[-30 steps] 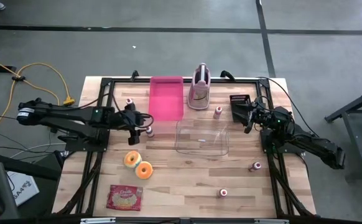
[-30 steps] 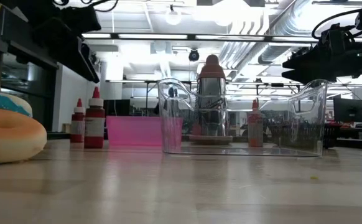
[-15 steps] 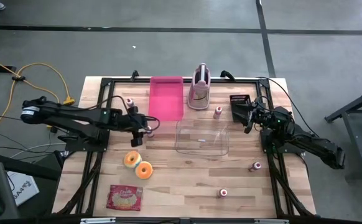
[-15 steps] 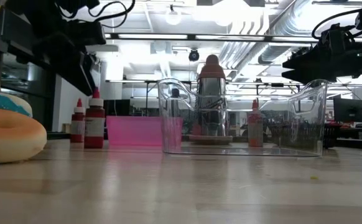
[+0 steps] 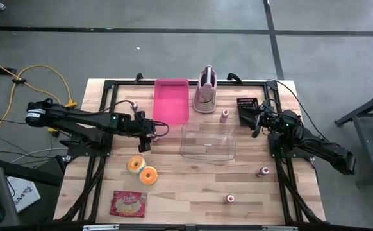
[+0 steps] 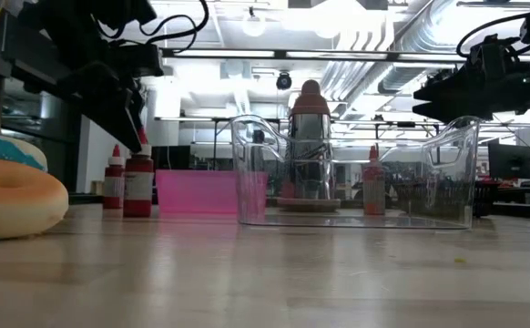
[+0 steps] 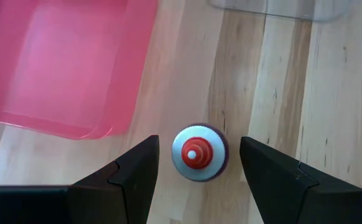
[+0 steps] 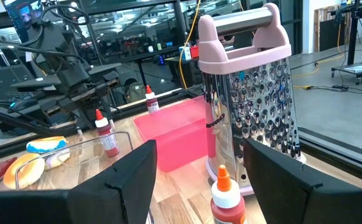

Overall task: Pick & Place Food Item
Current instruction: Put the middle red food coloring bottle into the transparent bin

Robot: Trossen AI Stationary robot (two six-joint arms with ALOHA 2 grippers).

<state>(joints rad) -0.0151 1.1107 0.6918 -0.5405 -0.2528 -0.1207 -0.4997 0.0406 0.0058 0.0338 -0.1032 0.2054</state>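
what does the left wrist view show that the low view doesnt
Only the left wrist view shows the left gripper open, a small bottle's red cap straight below, centred between its fingers.

Only the low view shows two donuts at its left edge, the grater behind the clear container, and the right gripper held high.

Both show the pink tray, the clear container and the wooden table.
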